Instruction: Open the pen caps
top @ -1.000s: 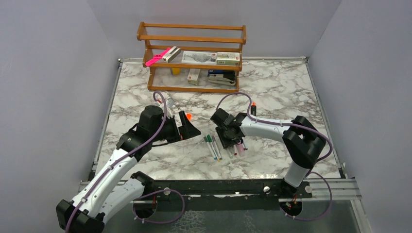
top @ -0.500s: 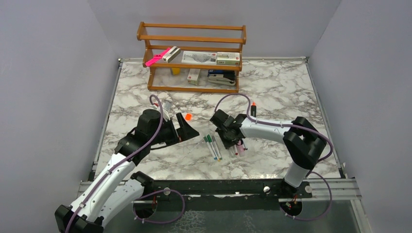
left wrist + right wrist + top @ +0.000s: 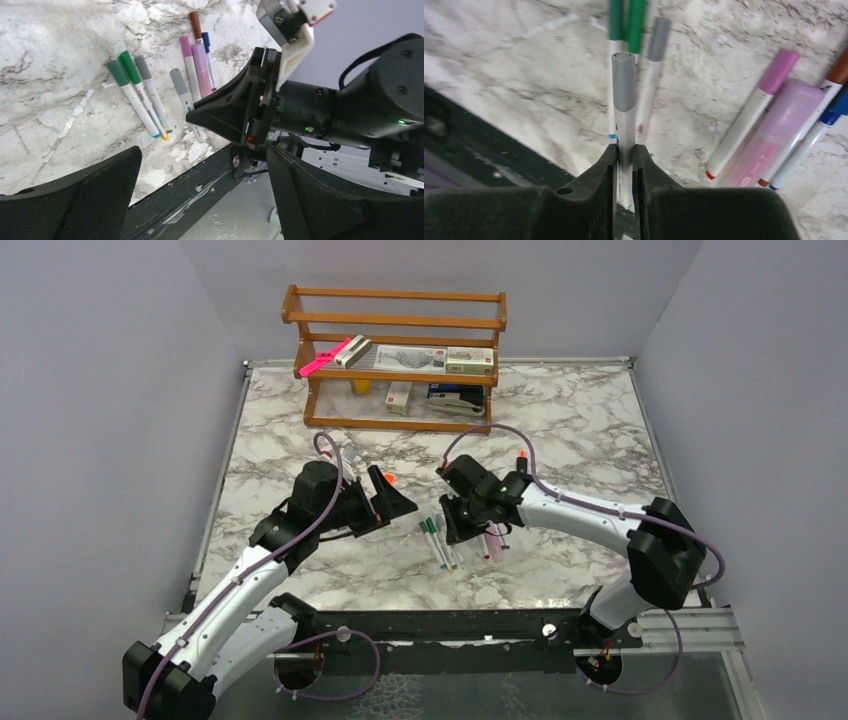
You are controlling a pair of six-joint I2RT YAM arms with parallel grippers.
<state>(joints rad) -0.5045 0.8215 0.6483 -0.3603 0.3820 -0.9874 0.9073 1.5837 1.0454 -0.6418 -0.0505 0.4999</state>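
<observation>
While my left gripper [image 3: 392, 498] hangs wide open and empty, the right gripper [image 3: 625, 152] clamps the white barrel of one grey-capped marker [image 3: 623, 100], beside seven capped pens [image 3: 137, 103] lying mid-table: two green, one each grey, pink, lilac, dark red, blue. Both wrist views show that grip.

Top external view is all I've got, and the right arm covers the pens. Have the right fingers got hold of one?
Observer: Yes. In the right wrist view the fingers of the right gripper are shut on the white barrel of a grey-capped marker, its cap on and sticking out past the fingertips.
Operator: And the left fingers, anything in them?
Observer: No. The left wrist view shows the left gripper wide open and empty.
</observation>
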